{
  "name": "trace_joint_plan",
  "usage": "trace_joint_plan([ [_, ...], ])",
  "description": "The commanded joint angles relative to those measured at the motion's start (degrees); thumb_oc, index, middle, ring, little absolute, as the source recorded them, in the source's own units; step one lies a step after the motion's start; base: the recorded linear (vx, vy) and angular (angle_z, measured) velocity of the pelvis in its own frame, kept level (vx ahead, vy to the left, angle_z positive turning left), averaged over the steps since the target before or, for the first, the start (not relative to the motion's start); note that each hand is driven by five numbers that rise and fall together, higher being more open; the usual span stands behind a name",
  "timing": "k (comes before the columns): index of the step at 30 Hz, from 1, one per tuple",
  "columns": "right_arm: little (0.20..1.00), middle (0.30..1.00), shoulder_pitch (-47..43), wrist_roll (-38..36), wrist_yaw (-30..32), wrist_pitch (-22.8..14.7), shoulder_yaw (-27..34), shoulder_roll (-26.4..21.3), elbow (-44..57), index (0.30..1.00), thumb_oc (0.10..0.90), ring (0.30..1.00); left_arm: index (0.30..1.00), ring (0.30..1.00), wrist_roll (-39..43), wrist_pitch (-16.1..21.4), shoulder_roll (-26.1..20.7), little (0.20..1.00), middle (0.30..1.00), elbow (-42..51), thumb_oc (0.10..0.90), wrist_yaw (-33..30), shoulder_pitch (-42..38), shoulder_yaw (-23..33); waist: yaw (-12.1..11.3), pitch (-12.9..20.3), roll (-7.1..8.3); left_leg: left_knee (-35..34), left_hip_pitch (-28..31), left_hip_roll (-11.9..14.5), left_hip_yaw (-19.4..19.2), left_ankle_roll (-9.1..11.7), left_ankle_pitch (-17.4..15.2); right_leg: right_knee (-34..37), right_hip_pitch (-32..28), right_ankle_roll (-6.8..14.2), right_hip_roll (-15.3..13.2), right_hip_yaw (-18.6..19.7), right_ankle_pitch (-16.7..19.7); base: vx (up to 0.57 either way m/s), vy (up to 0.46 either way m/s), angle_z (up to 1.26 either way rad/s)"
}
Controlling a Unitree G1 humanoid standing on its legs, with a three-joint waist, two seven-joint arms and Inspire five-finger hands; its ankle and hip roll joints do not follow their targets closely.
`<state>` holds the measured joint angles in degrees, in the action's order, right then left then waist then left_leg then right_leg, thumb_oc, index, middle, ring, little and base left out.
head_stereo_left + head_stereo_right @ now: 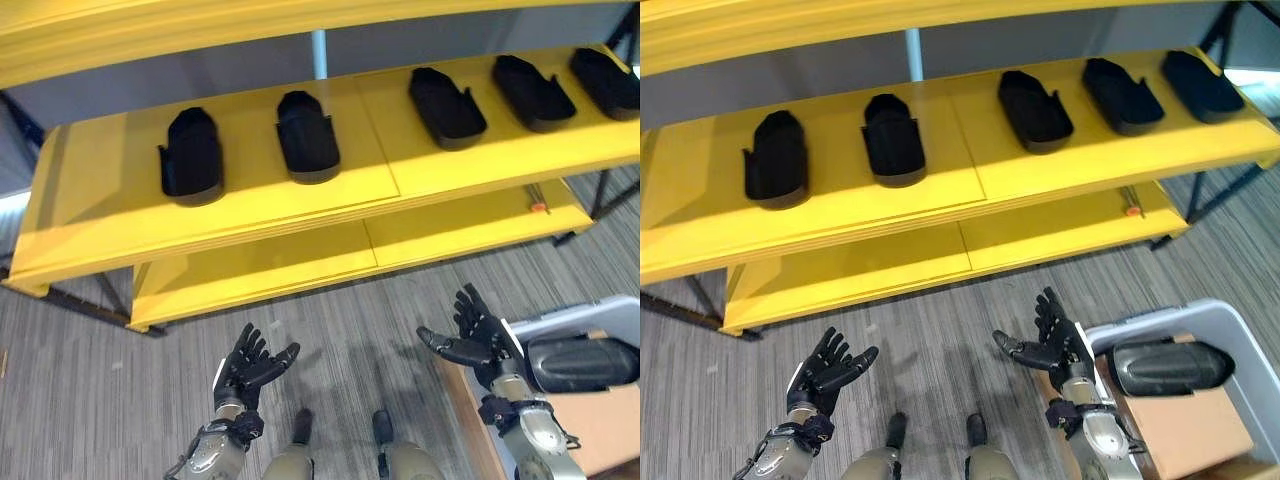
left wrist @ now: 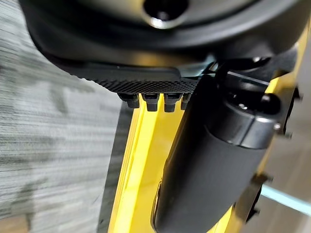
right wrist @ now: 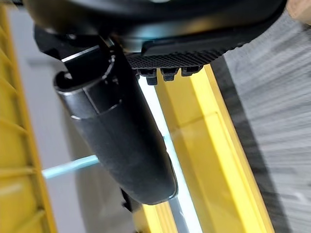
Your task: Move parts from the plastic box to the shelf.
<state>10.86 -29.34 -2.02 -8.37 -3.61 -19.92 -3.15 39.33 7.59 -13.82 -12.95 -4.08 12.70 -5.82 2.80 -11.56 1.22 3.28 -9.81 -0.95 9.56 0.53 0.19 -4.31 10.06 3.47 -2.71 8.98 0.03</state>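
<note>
Across the upper half of the head views runs a yellow shelf (image 1: 90,215) with two visible tiers, its middle board reaching nearly from edge to edge and a lower board set back beneath it. Five black parts sit in a row on the middle board, well spaced: a first part (image 1: 191,155) far left, a second part (image 1: 307,136) beside it, then a third part (image 1: 446,107), a fourth part (image 1: 532,92) and a fifth part (image 1: 605,82) toward the right end, with bare yellow strips between them and along the front edge. Grey striped carpet (image 1: 80,380) lies open between the shelf's front edge and the robot. At the lower right stands a pale plastic box (image 1: 1235,330), its near rim just beside the right arm; inside it lies another black part (image 1: 1165,366) on what looks like brown cardboard (image 1: 1195,425), though the box's far side is cut off. Both hands hover above the carpet, well apart and touching nothing: the left hand (image 1: 247,368) has its fingers spread and palm inward, and the right hand (image 1: 474,338) is likewise splayed, just beside the box's corner.
</note>
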Motion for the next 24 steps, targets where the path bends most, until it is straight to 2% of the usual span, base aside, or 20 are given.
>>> trace_joint_plan([
  [1,1.000,1.000,-2.19,0.35,-0.41,-4.91,0.47,0.22,3.14,1.000,0.900,1.000,1.000,1.000,-0.95,5.69,-2.24,1.000,1.000,4.84,0.900,0.96,-2.45,2.12,-0.21,2.93,0.80,1.28,-3.37,-2.05,-2.77,-0.84,-0.13,5.68,-3.63,0.73,0.69,-2.52,-0.32,0.05,0.183,-0.29],
  [7,1.000,1.000,-4.02,-0.69,0.09,-4.46,-0.83,1.35,2.95,1.000,0.900,1.000,1.000,1.000,-1.33,5.80,-3.40,1.000,1.000,3.79,0.900,-0.31,-4.56,1.37,0.18,2.61,0.84,-1.33,-2.02,-1.66,-6.30,-1.95,0.00,4.02,-1.80,2.01,0.33,0.03,0.19,0.03,0.167,-0.42],
  [11,1.000,1.000,-3.18,-2.28,0.39,-4.23,-0.77,2.29,3.11,1.000,0.900,1.000,1.000,1.000,-1.91,5.81,-4.40,1.000,1.000,3.12,0.900,-1.21,-6.15,0.41,1.74,0.70,1.50,0.33,-2.37,-1.72,-9.86,-3.16,-1.82,2.19,0.27,3.58,-0.10,2.87,1.41,0.00,0.183,-0.25],
  [12,1.000,1.000,-2.89,-2.53,0.51,-4.13,-0.85,2.56,3.40,1.000,0.900,1.000,1.000,1.000,-2.11,5.72,-4.94,1.000,1.000,3.03,0.900,-1.41,-6.40,0.28,2.23,-0.25,1.59,0.89,-2.62,-1.40,-11.43,-3.39,-2.35,1.88,0.97,4.47,-0.43,3.17,2.31,-0.05,0.147,-0.37],
  [15,1.000,1.000,-2.75,-2.42,0.59,-4.14,-1.05,2.79,3.55,1.000,0.900,1.000,1.000,1.000,-2.24,5.64,-5.24,1.000,1.000,2.87,0.900,-1.46,-6.39,0.39,2.40,-0.86,1.71,0.71,-2.97,-1.08,-12.62,-3.57,-2.27,1.14,2.34,5.04,-0.58,2.88,3.29,-0.08,0.092,-0.81],
  [16,1.000,1.000,-2.79,-2.11,0.93,-3.99,-1.84,3.32,4.06,1.000,0.900,1.000,1.000,1.000,-2.32,5.61,-5.94,1.000,1.000,3.24,0.900,-2.18,-6.17,0.70,2.00,-2.28,1.08,-0.45,-2.97,0.46,-15.32,-3.54,-1.80,-0.33,3.49,5.36,-2.04,-2.87,3.24,-0.14,0.132,-0.92],
  [17,1.000,1.000,-2.83,-1.85,1.33,-4.07,-2.26,3.57,3.94,1.000,0.900,1.000,1.000,1.000,-1.92,5.71,-5.88,1.000,1.000,3.64,0.900,-2.62,-5.85,1.11,0.96,-2.65,0.64,-1.06,-2.54,1.33,-17.16,-3.16,-1.88,0.13,2.71,4.81,-4.06,-9.52,2.54,-0.17,0.185,-1.79],
  [18,1.000,1.000,-2.96,-1.53,1.62,-4.21,-2.91,3.90,3.55,1.000,0.900,1.000,1.000,1.000,-1.29,5.77,-5.78,1.000,1.000,4.61,0.900,-2.95,-5.15,2.26,-0.42,-2.76,0.44,-1.21,-2.15,2.10,-19.47,-2.64,-2.07,0.65,1.46,4.61,-6.61,-17.42,2.36,-0.09,0.152,-1.81],
  [19,1.000,1.000,-3.23,-1.29,1.80,-4.09,-3.59,4.06,3.46,1.000,0.900,1.000,1.000,1.000,-0.74,5.72,-5.46,1.000,1.000,5.06,0.900,-3.11,-4.44,3.18,-1.54,-2.87,0.66,-0.92,-1.47,2.73,-21.66,-2.17,-2.62,1.69,-0.14,4.73,-8.61,-23.30,2.66,0.02,0.113,-2.16],
  [20,1.000,1.000,-3.57,-0.78,1.91,-3.90,-4.42,4.04,3.27,1.000,0.900,1.000,1.000,1.000,-0.42,5.60,-5.14,1.000,1.000,5.21,0.900,-3.04,-3.55,3.80,-2.26,-2.67,0.93,-1.20,0.39,3.38,-23.82,-1.60,-4.51,3.15,-0.78,5.55,-9.51,-25.76,3.15,0.05,0.068,-1.53],
  [22,1.000,1.000,-4.21,-0.54,1.94,-3.57,-5.48,4.40,3.41,1.000,0.900,1.000,1.000,1.000,-0.38,5.46,-5.02,1.000,1.000,5.84,0.900,-3.16,-2.85,5.04,-2.73,-3.15,1.31,-0.44,1.59,5.31,-28.29,-0.96,-5.07,5.13,2.40,6.85,-11.98,-27.53,6.74,0.00,-0.010,-1.73],
  [24,1.000,1.000,-4.55,0.26,1.65,-3.27,-5.92,4.07,4.47,1.000,0.900,1.000,1.000,1.000,-0.23,5.37,-4.81,1.000,1.000,5.86,0.900,-3.32,-2.52,5.65,-2.68,-3.77,1.98,0.35,1.82,5.68,-30.06,-0.79,-5.63,8.01,2.36,7.56,-13.62,-28.58,9.04,-0.04,-0.066,-1.25],
])
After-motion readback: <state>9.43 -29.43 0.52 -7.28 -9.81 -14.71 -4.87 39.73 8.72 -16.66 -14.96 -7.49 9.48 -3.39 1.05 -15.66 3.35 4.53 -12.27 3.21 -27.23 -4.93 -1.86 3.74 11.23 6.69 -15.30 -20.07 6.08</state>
